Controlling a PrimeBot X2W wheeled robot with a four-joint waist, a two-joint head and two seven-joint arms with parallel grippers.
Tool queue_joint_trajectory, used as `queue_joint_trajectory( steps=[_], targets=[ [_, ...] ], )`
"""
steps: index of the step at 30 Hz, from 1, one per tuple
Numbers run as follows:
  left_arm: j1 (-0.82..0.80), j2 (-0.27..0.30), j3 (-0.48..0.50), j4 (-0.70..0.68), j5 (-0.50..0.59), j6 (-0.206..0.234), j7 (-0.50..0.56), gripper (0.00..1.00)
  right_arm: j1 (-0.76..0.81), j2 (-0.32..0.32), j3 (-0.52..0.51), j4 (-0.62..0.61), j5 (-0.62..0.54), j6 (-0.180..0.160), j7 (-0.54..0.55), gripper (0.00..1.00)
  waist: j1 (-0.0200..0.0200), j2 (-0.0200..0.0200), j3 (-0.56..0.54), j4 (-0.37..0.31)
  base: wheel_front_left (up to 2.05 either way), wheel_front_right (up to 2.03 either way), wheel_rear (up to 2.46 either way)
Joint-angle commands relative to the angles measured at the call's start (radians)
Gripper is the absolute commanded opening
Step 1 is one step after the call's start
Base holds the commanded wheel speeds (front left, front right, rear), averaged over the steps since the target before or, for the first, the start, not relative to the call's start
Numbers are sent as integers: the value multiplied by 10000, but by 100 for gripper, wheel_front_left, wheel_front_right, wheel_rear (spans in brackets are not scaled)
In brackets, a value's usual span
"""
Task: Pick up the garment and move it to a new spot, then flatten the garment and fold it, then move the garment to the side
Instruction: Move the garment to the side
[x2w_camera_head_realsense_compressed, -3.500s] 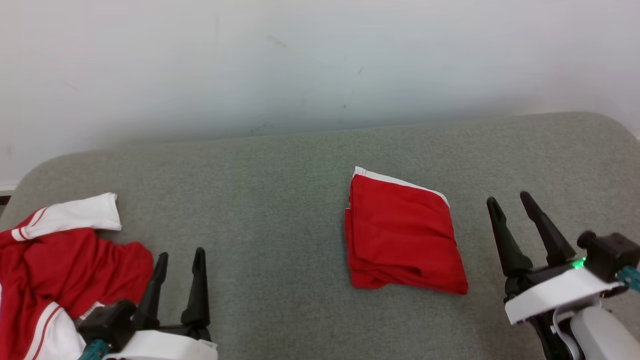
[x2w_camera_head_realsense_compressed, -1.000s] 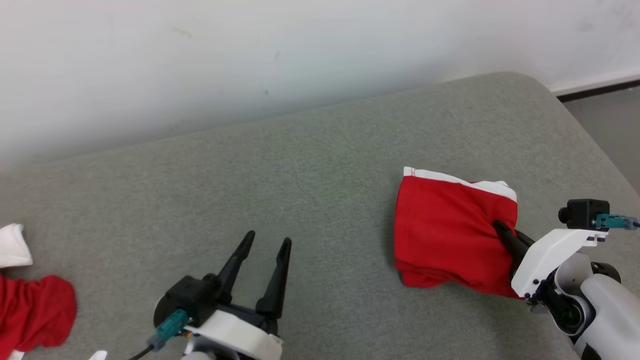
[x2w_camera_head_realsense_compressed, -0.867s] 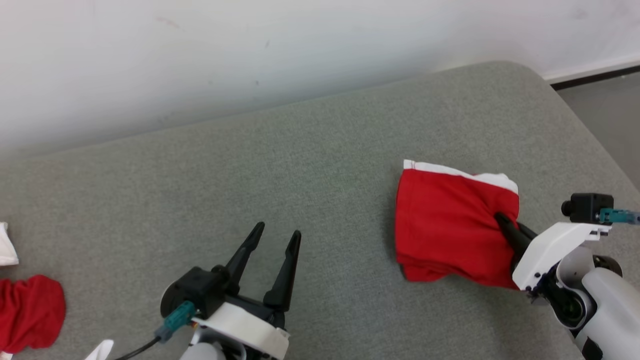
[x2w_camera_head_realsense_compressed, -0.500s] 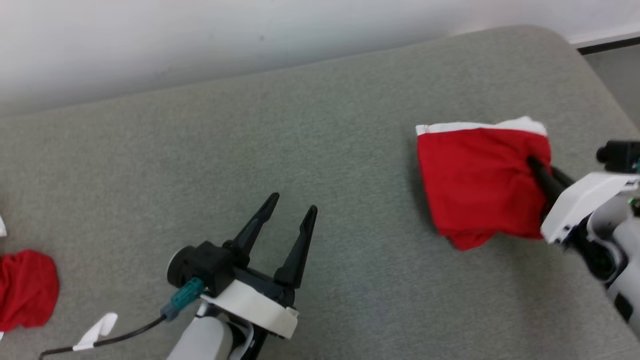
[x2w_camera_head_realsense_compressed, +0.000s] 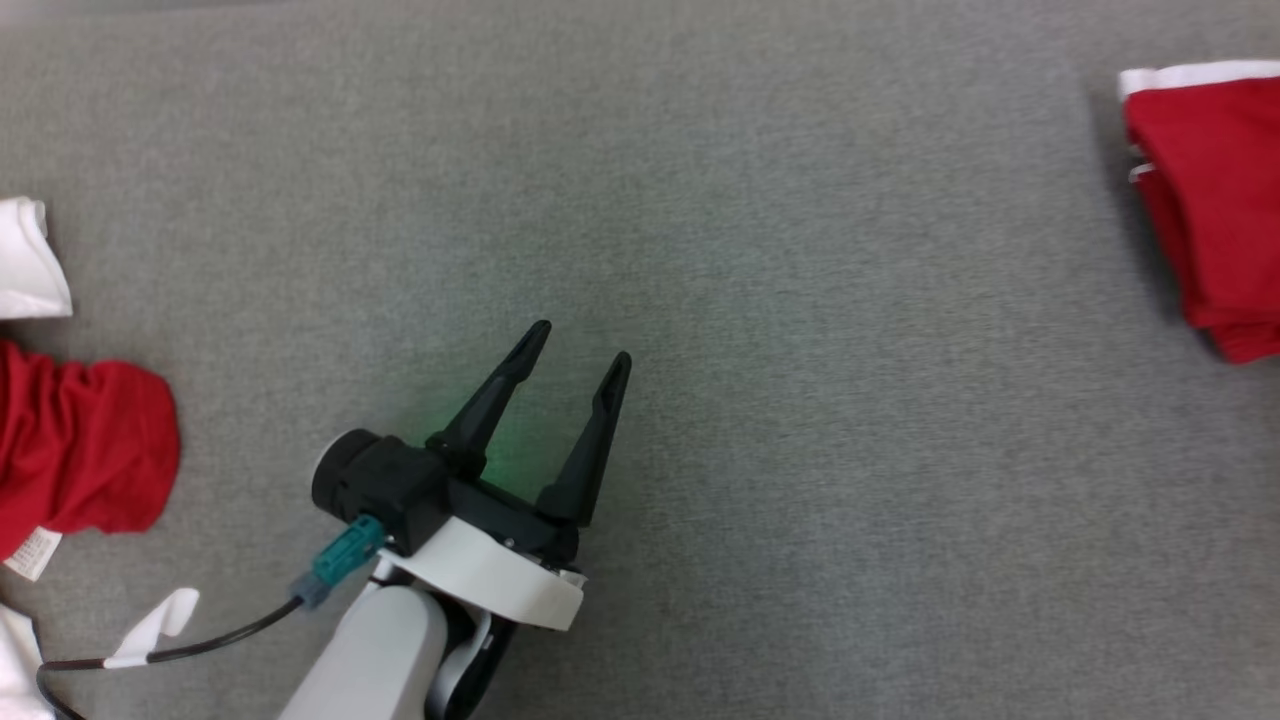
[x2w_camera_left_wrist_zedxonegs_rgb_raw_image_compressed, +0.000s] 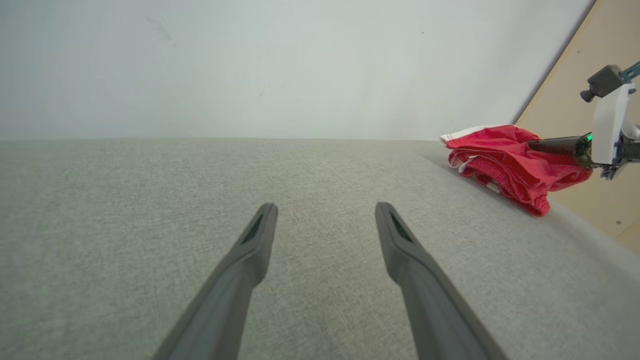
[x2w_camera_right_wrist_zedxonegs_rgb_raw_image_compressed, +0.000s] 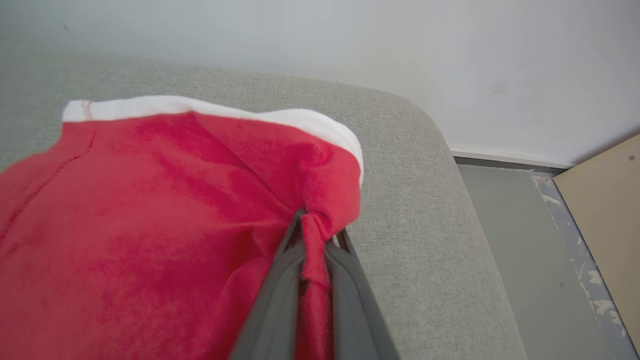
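Red knit cloth made up the folded red garment with a white band (x2w_camera_head_realsense_compressed: 1205, 190), a thick, soft-edged rectangle of several layers. It sat at the far right of the grey, woven-covered desk (x2w_camera_head_realsense_compressed: 800, 420), close to its rounded corner. The right tool (x2w_camera_right_wrist_zedxonegs_rgb_raw_image_compressed: 312, 225) was pinched together on a twisted bunch of that red cloth, just below the white band. The left tool (x2w_camera_head_realsense_compressed: 580, 342), with its hard, dark, tapering fingers spread apart, held nothing and hung over bare desk left of centre.

Judging by the neat stack, the flattening and folding looked done and the move to the side nearly so, with only the release left. A crumpled red-and-white garment (x2w_camera_head_realsense_compressed: 85, 450) lay loose and wrinkled at the left edge, well apart from the folded one.
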Motion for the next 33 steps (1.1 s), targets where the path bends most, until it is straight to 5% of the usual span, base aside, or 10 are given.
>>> queue_joint_trajectory(
  steps=[1, 7, 13, 14, 15, 16, 24, 33],
  targets=[
    [-81, 119, 69, -94, -56, 19, -2, 100, -384, -193, 124, 247, -365, -24, 58, 0, -1, -1, 499, 375, 0, 0, 0],
    [-229, 244, 186, -515, 131, 19, -2, 100, -1263, -770, 250, 1316, -1244, -24, -251, 0, -1, -1, 1026, 469, 0, 0, 0],
    [-217, 283, 281, -715, 200, 19, 0, 100, -1899, -658, 175, 2459, -2077, -24, -1149, 0, -1, -1, 1268, 474, 0, 0, 0],
    [-204, 296, 288, -717, 198, 19, 0, 100, -1927, -593, 177, 2595, -2187, -24, -1179, 7, -1, -1, 1293, 464, 0, 0, 0],
    [-195, 298, 290, -708, 200, 19, 0, 100, -1895, -489, 197, 2695, -2273, -24, -1163, 45, -1, -1, 1307, 453, 0, 0, 0],
    [-189, 301, 294, -692, 208, 19, 0, 100, -1900, -407, 209, 2764, -2342, -24, -1192, 99, -1, -1, 1308, 441, 0, 0, 0],
    [-103, 301, 429, -654, 169, 19, 0, 100, -1785, -174, -10, 3051, -2783, -24, -1448, 100, -1, -1, 862, 331, 0, 0, 0],
    [486, 14, 1078, -559, 24, 66, -2, 100, -1776, 243, 81, 2848, -3308, -24, -2050, 100, -1, -1, -980, 192, 0, 0, 0]
  ],
)
